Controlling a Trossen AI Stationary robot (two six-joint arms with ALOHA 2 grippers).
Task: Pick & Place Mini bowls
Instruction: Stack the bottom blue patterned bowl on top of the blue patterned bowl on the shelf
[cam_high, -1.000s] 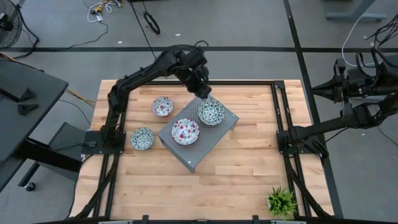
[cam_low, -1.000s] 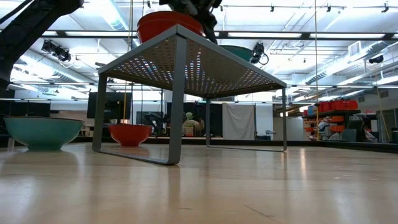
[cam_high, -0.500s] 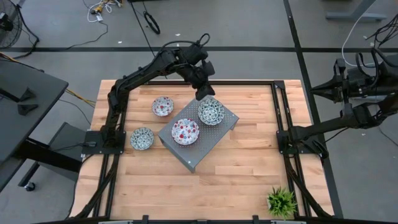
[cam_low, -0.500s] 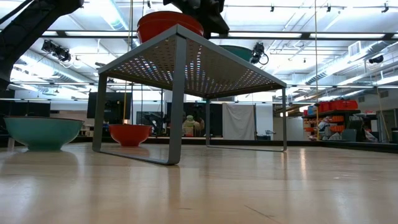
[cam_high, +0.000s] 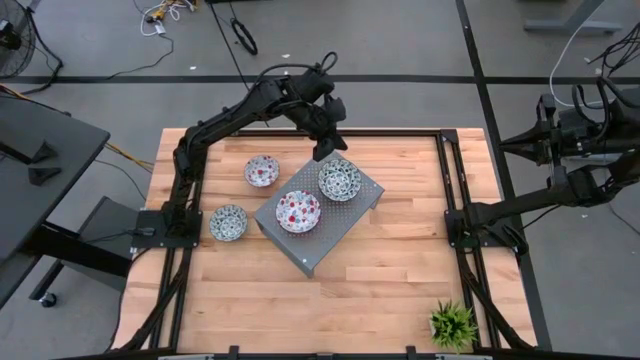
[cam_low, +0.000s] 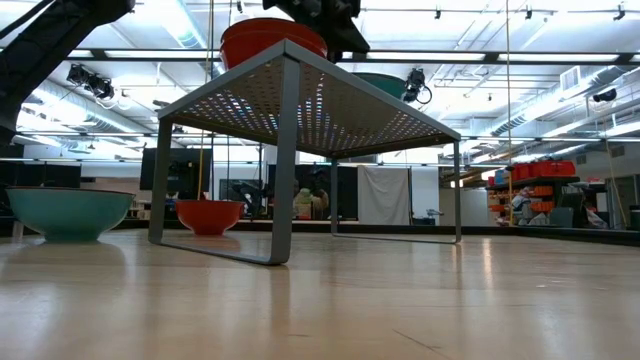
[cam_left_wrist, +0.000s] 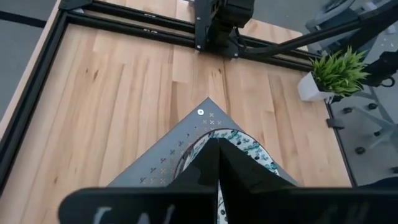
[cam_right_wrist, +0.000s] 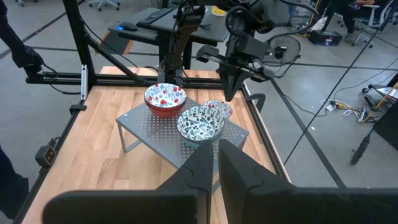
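Note:
A grey perforated stand (cam_high: 322, 243) in the table's middle carries two mini bowls: a red-patterned one (cam_high: 298, 211) and a teal-patterned one (cam_high: 340, 180). Another red bowl (cam_high: 262, 170) and another teal bowl (cam_high: 228, 222) rest on the wood to the stand's left. My left gripper (cam_high: 325, 152) hovers shut just above the far rim of the stand's teal bowl (cam_left_wrist: 252, 149), with nothing between its fingers (cam_left_wrist: 217, 165). My right gripper (cam_right_wrist: 216, 165) is shut and empty, held off the table's right side.
A small potted plant (cam_high: 452, 325) stands at the table's near right corner. A black frame (cam_high: 447, 180) borders the table. Bare wood lies to the right of the stand and in front of it.
My left gripper has drawn up and a little toward the table's far edge, away from the teal bowl on the stand. That bowl stays where it was.

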